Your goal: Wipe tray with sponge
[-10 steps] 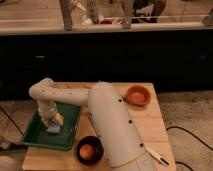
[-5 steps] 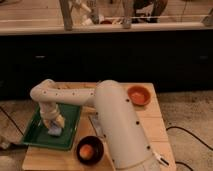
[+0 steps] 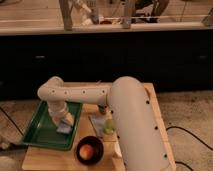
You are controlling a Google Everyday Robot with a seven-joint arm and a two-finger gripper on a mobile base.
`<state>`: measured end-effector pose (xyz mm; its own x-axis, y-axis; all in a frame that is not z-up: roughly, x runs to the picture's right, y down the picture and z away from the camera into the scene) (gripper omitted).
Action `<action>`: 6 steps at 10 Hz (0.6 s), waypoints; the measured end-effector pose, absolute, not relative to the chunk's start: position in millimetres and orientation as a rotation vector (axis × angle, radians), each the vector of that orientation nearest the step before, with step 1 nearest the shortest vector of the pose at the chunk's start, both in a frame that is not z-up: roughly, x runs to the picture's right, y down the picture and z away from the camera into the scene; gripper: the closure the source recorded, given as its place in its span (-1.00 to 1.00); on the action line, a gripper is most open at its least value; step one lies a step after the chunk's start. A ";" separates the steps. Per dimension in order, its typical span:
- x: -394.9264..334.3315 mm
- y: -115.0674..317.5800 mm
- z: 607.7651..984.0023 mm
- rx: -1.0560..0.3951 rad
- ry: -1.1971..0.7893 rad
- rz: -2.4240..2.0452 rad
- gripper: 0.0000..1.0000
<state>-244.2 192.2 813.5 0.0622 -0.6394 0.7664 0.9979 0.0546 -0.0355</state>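
Since the earlier frames, the gripper and the sponge have moved rightward across the tray, which sits at the left end of the wooden table. The tray's long axis runs away from us, its far end leaning slightly right. The sponge is held tilted just above the tray floor near the right rim, in the gripper. It is partly hidden, but its long axis seems to lie roughly across the tray. If the stroke carries further right, the sponge could ride over the low rim. Hard downward pressure could drag the tray itself. Further right, the dark bowl sits close to the bulky white arm and could get nudged.
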 end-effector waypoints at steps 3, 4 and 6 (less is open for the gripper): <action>-278.1 173.0 826.5 -0.630 -0.654 -1.415 0.96; -298.1 173.7 831.6 -0.619 -0.680 -1.439 0.96; -326.1 193.2 831.5 -0.649 -0.759 -1.505 0.96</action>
<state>-326.1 193.2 831.5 -0.0737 -0.6241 0.7779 0.9965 -0.0152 0.0822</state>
